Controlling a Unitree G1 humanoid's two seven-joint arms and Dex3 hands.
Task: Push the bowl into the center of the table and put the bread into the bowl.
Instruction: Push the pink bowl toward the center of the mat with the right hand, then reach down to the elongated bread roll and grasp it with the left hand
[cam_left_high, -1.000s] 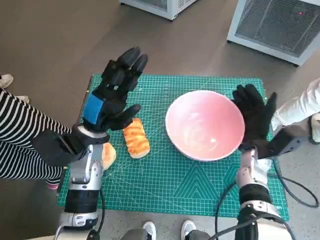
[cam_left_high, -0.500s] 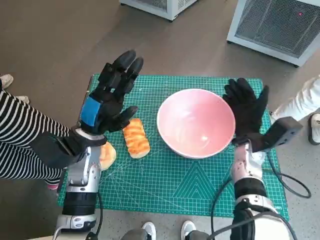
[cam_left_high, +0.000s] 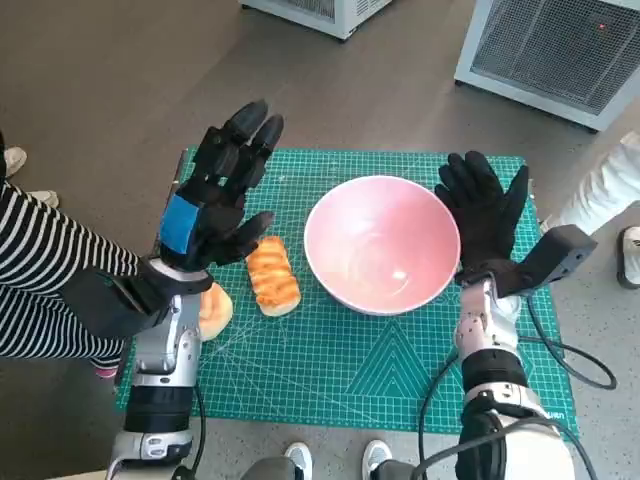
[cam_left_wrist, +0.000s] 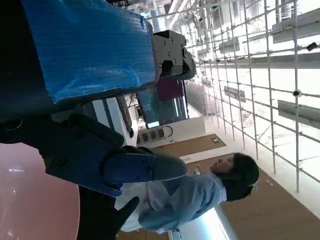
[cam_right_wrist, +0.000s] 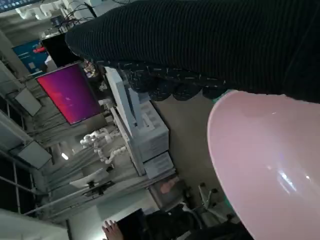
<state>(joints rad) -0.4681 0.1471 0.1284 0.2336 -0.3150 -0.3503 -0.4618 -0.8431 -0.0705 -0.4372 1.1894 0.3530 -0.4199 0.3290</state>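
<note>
The right hand (cam_left_high: 487, 215) is spread flat, holding nothing, its palm against the rim of the pink bowl (cam_left_high: 381, 244) near the mat's (cam_left_high: 370, 370) middle. The left hand (cam_left_high: 219, 190) hovers with fingers apart above the bread (cam_left_high: 272, 276), left of the bowl.

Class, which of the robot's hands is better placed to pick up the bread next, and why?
Left. The left hand hovers open right beside the bread, while the right hand is against the pink bowl.
</note>
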